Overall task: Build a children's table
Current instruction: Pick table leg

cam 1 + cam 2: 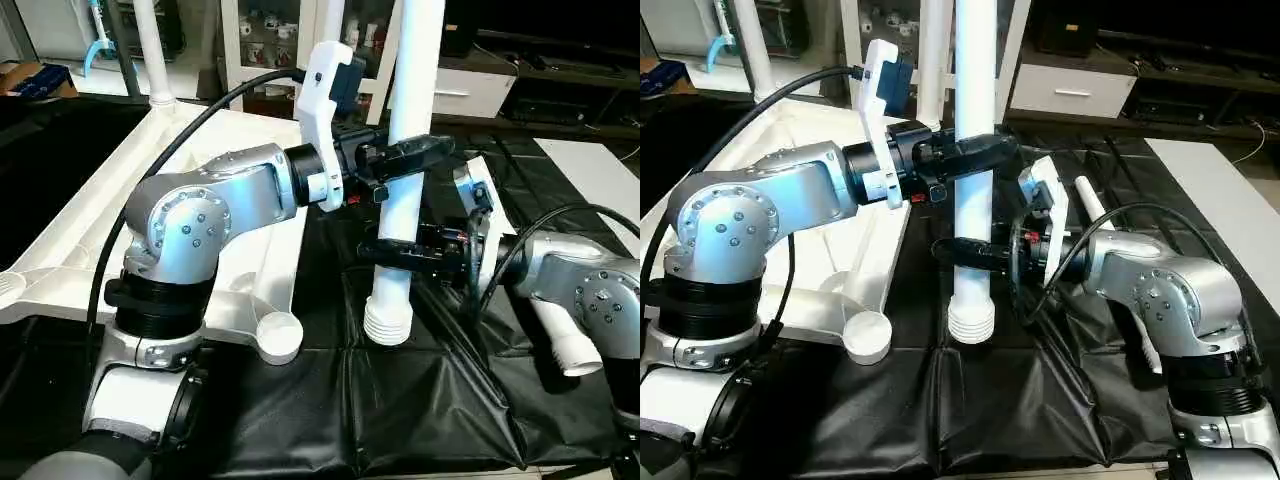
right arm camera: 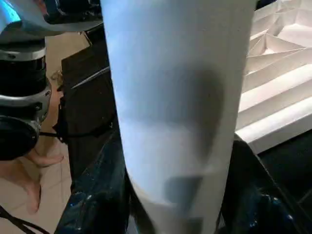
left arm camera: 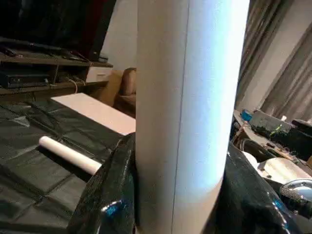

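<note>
A white table leg (image 1: pixel 410 120) stands upright over the black mat, its ribbed end (image 1: pixel 388 322) down beside the near corner socket (image 1: pixel 280 335) of the upturned table top (image 1: pixel 90 230). My left gripper (image 1: pixel 415 155) is shut on the leg high up, its fingers (image 3: pixel 109 195) pressed to both sides. Lower down, my right gripper (image 1: pixel 395 250) is closed around the same leg, with fingers (image 2: pixel 97 195) flanking it. Another leg (image 1: pixel 1087 197) lies on the mat behind my right arm. One more leg (image 1: pixel 150 50) stands in a far corner socket.
The black mat (image 1: pixel 400 410) covers the floor in front. A white glass-door cabinet (image 1: pixel 265 40) and a low bench (image 1: pixel 560 80) stand behind. A white slab (image 1: pixel 600 170) lies at the right. A person's bare feet (image 2: pixel 29 180) are on the tiles.
</note>
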Robot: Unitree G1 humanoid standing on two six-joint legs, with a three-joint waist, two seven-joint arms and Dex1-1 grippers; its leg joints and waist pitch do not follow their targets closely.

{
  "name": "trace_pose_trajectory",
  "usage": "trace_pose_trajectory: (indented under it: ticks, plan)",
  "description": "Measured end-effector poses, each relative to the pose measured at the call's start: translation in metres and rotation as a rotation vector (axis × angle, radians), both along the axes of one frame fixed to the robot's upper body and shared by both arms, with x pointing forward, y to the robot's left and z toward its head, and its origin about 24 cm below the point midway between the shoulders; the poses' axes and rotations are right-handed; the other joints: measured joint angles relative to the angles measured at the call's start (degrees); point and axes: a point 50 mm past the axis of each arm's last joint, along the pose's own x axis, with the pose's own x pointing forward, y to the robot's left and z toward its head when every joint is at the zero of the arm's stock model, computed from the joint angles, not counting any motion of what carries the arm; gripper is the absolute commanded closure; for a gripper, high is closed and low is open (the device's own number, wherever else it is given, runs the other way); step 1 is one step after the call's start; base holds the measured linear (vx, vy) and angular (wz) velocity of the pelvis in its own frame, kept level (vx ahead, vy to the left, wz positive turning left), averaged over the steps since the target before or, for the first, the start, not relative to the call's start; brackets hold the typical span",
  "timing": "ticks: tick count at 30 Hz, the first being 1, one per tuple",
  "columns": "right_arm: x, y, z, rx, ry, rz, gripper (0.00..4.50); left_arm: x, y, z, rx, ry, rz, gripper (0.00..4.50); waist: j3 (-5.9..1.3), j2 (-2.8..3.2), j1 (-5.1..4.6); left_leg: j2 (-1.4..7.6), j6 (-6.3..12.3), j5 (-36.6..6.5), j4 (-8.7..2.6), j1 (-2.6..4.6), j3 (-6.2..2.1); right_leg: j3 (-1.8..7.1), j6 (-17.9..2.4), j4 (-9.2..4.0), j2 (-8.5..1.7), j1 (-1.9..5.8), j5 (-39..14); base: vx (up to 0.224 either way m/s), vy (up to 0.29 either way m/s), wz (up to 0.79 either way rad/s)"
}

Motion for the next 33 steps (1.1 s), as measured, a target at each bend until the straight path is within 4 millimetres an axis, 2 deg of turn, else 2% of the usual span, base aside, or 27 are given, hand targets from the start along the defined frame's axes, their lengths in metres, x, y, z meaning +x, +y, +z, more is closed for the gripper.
trace_pose_trajectory:
  ticks: [2, 13, 14, 17, 25, 28, 29, 31, 33]
  plan:
    - [0.000, 0.001, 0.000, -0.002, -0.003, 0.003, 2.63, 0.000, 0.000, 0.000, -0.003, 0.004, -0.003, 2.78, 0.00, 0.00, -0.01, 0.00, 0.00, 0.0, 0.00, 0.00, 0.00, 0.00, 0.0, 0.01, 0.00, 0.00, 0.0, 0.000, 0.000, 0.00]
    - [-0.001, 0.001, 0.002, -0.005, -0.021, 0.009, 2.69, -0.002, 0.002, 0.002, -0.015, 0.007, -0.010, 2.78, 0.00, 0.00, 0.00, 0.00, 0.01, 0.0, 0.01, 0.01, 0.00, 0.00, 0.0, 0.02, 0.00, 0.00, 0.0, 0.000, 0.000, 0.00]
    - [-0.001, 0.001, 0.002, -0.006, -0.021, 0.008, 2.69, -0.001, 0.002, 0.002, -0.016, 0.008, -0.009, 2.22, 0.00, 0.00, 0.00, 0.00, 0.01, 0.0, 0.01, 0.01, 0.00, 0.00, 0.0, 0.02, 0.00, 0.00, 0.0, 0.000, 0.000, 0.00]
    - [-0.001, 0.001, 0.002, -0.008, -0.024, 0.006, 2.69, -0.001, 0.004, 0.002, -0.026, 0.031, -0.011, 2.08, 0.00, 0.00, -0.01, 0.00, 0.01, 0.0, 0.01, 0.00, 0.00, 0.00, 0.0, 0.02, 0.00, 0.00, 0.0, 0.000, 0.000, 0.00]
    - [0.003, -0.001, 0.001, -0.010, -0.043, -0.041, 2.69, -0.001, 0.012, 0.004, -0.047, 0.049, -0.014, 1.34, 0.00, 0.00, -0.02, 0.00, 0.01, 0.0, 0.01, 0.01, 0.00, 0.00, 0.0, 0.04, 0.00, 0.00, 0.0, 0.000, 0.000, 0.00]
    - [0.017, -0.009, 0.002, 0.035, -0.071, -0.200, 2.69, 0.001, 0.022, 0.006, -0.060, 0.022, 0.002, 1.17, -0.01, 0.03, -0.05, 0.00, -0.02, 0.0, 0.02, 0.04, 0.00, 0.01, 0.0, 0.10, 0.00, -0.02, 0.0, 0.000, 0.000, 0.00]
    - [0.028, -0.019, 0.002, 0.035, -0.086, -0.335, 2.70, 0.000, 0.029, 0.007, -0.059, -0.019, 0.004, 1.16, 0.00, 0.06, -0.10, 0.00, -0.06, 0.1, 0.02, 0.03, 0.00, 0.01, -0.1, 0.10, 0.00, -0.04, 0.0, 0.000, 0.000, 0.00]
    - [0.037, -0.040, 0.001, 0.025, -0.091, -0.496, 2.70, -0.001, 0.041, 0.005, -0.041, -0.076, 0.031, 1.16, -0.01, 0.09, 0.02, 0.00, -0.11, 0.1, 0.02, 0.02, 0.00, -0.01, -0.1, 0.10, 0.00, -0.04, 0.0, 0.000, 0.000, 0.00]
    - [0.041, -0.051, 0.002, 0.032, -0.131, -0.618, 2.70, 0.000, 0.071, -0.006, 0.097, -0.197, 0.103, 1.16, 0.01, 0.71, -0.30, 0.03, -0.11, 0.1, -0.01, 0.02, 0.01, 0.00, -0.1, 0.04, 0.03, -0.07, 0.0, 0.000, 0.000, 0.00]
